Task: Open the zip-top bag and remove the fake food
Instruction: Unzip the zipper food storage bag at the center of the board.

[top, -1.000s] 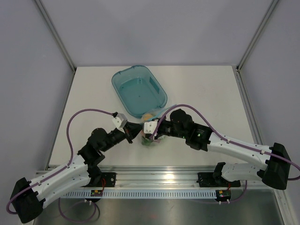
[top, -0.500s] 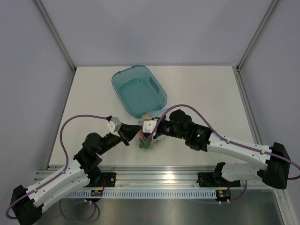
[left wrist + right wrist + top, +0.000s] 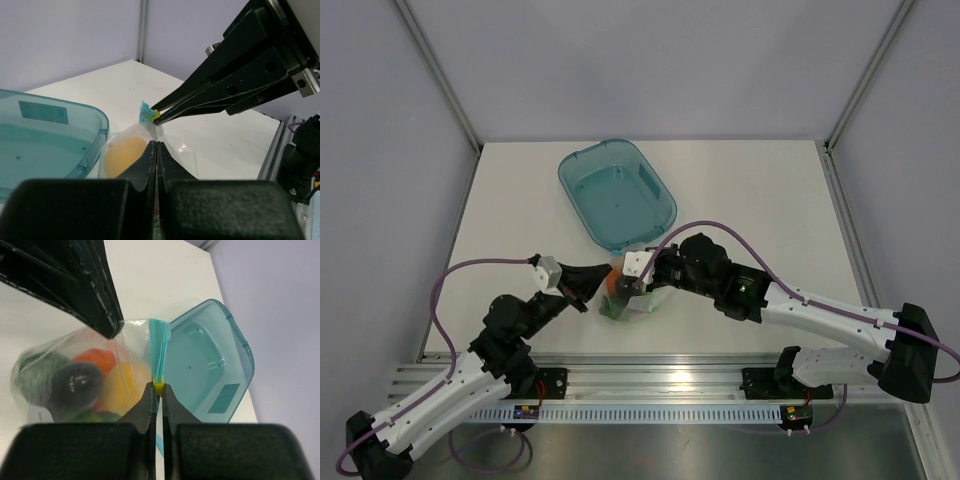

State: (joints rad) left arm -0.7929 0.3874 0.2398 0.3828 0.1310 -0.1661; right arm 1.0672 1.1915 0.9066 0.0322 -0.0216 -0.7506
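One zip-top bag [image 3: 132, 335] is counted near the middle of the desk [image 3: 760, 190], and one teal tub [image 3: 617, 193] just beyond it on the far side. Of the fake food [image 3: 95, 375], five pieces are made out through the plastic (they overlap, so the count is not certain): a green piece [image 3: 35, 371], a second green piece [image 3: 92, 416], a dark piece [image 3: 77, 385], an orange-red piece [image 3: 95, 357] and a yellow piece [image 3: 125, 382]. One yellow slider [image 3: 158, 386] is seen on the zip strip. Two grippers are counted, the left gripper [image 3: 156, 145] and the right gripper [image 3: 158, 390], each with two fingers.

clear zip-top bag [image 3: 131, 337] — teal zip strip [image 3: 159, 347], yellow slider [image 3: 158, 386]
fake food [image 3: 92, 371] orange, yellow, green, purple; tub [image 3: 617, 195] translucent teal — tabletop [image 3: 750, 190] white
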